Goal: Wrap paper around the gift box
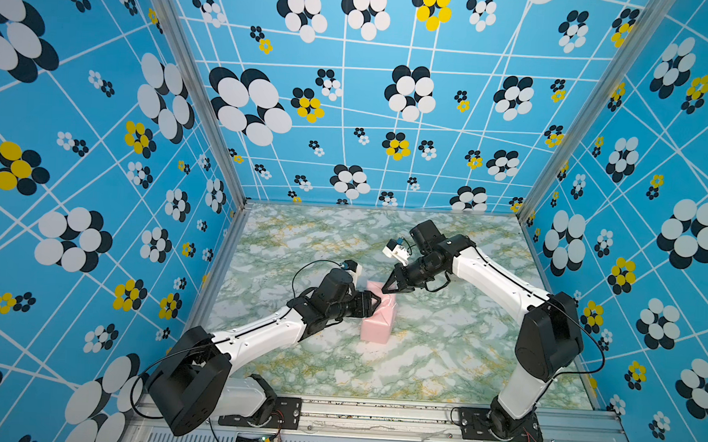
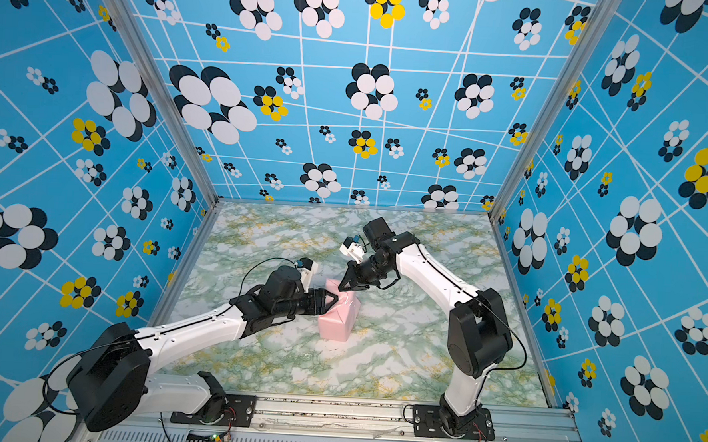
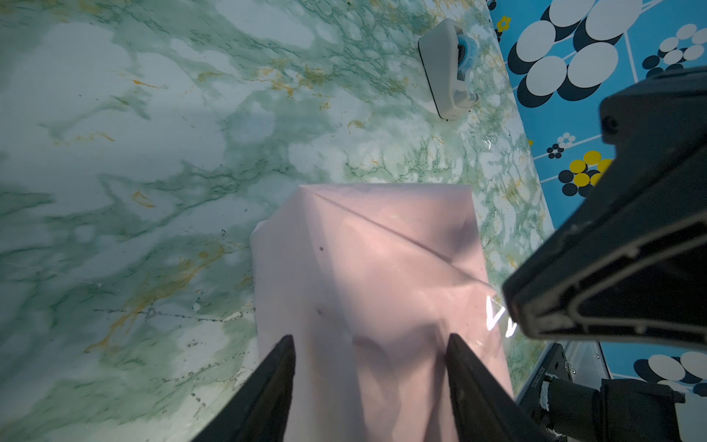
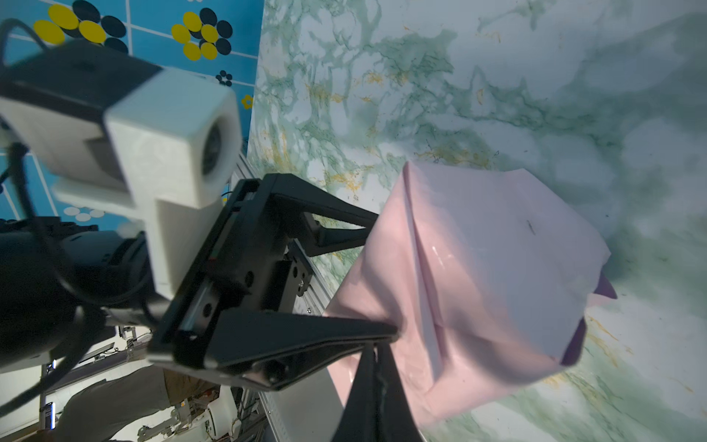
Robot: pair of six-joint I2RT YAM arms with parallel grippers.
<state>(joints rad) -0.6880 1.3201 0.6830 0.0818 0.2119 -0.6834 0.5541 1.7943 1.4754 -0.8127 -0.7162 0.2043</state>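
The gift box is hidden inside the pale pink paper (image 1: pixel 375 329) (image 2: pixel 335 323), which is folded round it into a block on the marble table. A diagonal fold runs across the paper (image 3: pixel 382 245) and a strip of clear tape shines on it. A lilac corner of the paper (image 4: pixel 606 287) sticks out at one end. My left gripper (image 1: pixel 377 306) (image 2: pixel 332 305) (image 3: pixel 370 338) is open, its fingers spread over the top of the wrapped block. My right gripper (image 1: pixel 383 292) (image 2: pixel 339 290) (image 4: pixel 377 346) is shut, its tip at the block's far upper edge beside the tape, with nothing visible between the fingers.
A white-grey tape dispenser (image 3: pixel 447 69) lies on the marble table (image 1: pixel 440 359) near the patterned wall; it does not show in the top views. Blue flowered walls close three sides. An aluminium rail (image 1: pixel 375 414) with both arm bases runs along the front edge.
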